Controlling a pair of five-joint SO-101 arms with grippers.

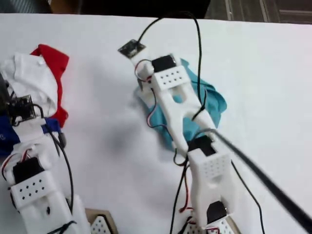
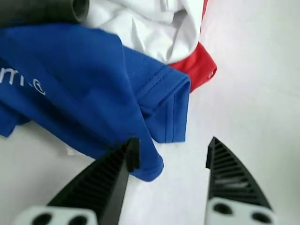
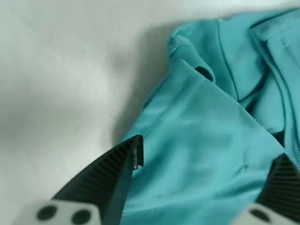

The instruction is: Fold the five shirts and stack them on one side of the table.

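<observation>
A crumpled teal shirt lies mid-table under my right arm. In the right wrist view my right gripper is open just above the teal shirt, one finger at the cloth's edge and the other over the fabric. At the table's left edge lies a pile of a white shirt, a red shirt and a blue shirt. My left gripper is open over the blue shirt's sleeve hem, with the white shirt and red shirt beyond it.
The white table has free room on the right and between the two arms. Black cables loop over the right arm, and a thick dark cable crosses the lower right. A grey tube lies over the blue shirt.
</observation>
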